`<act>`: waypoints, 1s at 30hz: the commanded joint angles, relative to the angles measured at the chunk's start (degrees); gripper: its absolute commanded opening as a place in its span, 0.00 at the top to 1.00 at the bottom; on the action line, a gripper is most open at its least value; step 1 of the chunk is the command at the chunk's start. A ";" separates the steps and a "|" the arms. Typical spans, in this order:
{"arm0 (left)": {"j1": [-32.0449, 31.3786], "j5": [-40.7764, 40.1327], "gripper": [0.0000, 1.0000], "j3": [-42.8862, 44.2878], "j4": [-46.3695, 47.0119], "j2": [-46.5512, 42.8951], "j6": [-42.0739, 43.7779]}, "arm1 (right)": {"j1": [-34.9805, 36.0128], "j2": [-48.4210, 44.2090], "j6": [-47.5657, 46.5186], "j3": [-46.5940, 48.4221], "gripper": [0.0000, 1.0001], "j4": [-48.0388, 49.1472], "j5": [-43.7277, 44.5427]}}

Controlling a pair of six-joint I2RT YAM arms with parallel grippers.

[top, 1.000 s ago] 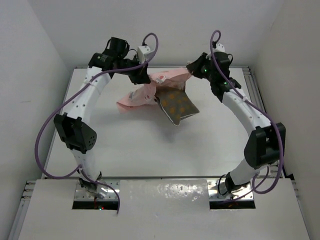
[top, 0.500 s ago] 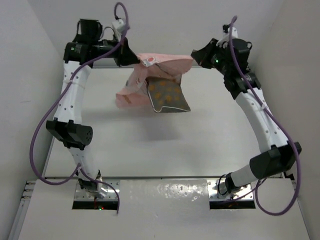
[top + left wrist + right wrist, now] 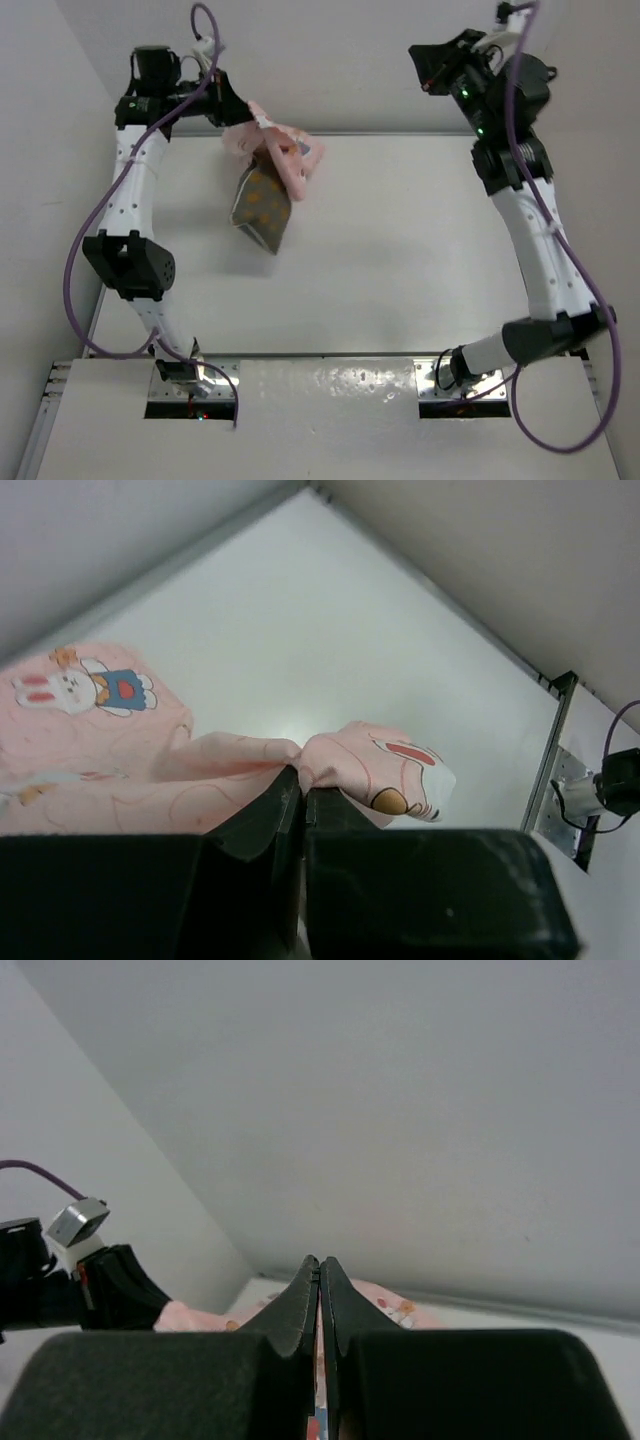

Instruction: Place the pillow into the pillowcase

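Clamping a fold of the pillowcase (image 3: 282,157), the left claw (image 3: 302,782) holds it raised over the far-left part of the surface (image 3: 420,260). The pillow (image 3: 260,207) hangs tilted below, its upper end covered by the pink cloth. The right claw (image 3: 319,1266) is clenched on nothing, high at far right, well apart from the cloth.

Lighting is bright, even and diffuse; shadows on the white table (image 3: 400,270) are faint. Glare speckles the near board (image 3: 330,383) at lower centre. In the wrist views, the left gripper (image 3: 302,780) and right gripper (image 3: 319,1260) look dark and soft-focused.
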 commanded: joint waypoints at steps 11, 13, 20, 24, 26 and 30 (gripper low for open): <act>-9.49 -14.64 1.00 -25.66 -4.45 -4.22 20.36 | 9.86 18.53 -11.42 -14.35 0.69 -6.37 -10.13; -9.85 -14.81 1.00 -25.57 -4.46 -4.83 20.36 | 10.82 19.07 -10.01 -17.70 0.50 1.07 -17.75; -9.59 -17.71 1.00 -25.13 -4.98 -5.89 22.55 | 17.68 22.76 -26.35 -27.29 0.08 9.81 -19.57; -9.50 -19.38 1.00 -26.27 -5.25 -6.76 23.70 | 17.07 27.32 -24.69 -28.97 0.02 16.22 -17.89; -9.67 -19.65 1.00 -26.80 -5.42 -6.94 23.96 | 16.89 28.91 -24.07 -28.79 0.02 19.04 -18.76; -9.76 -19.73 1.00 -26.71 -5.43 -6.59 24.14 | 18.64 34.17 -23.98 -27.30 0.01 23.34 -21.32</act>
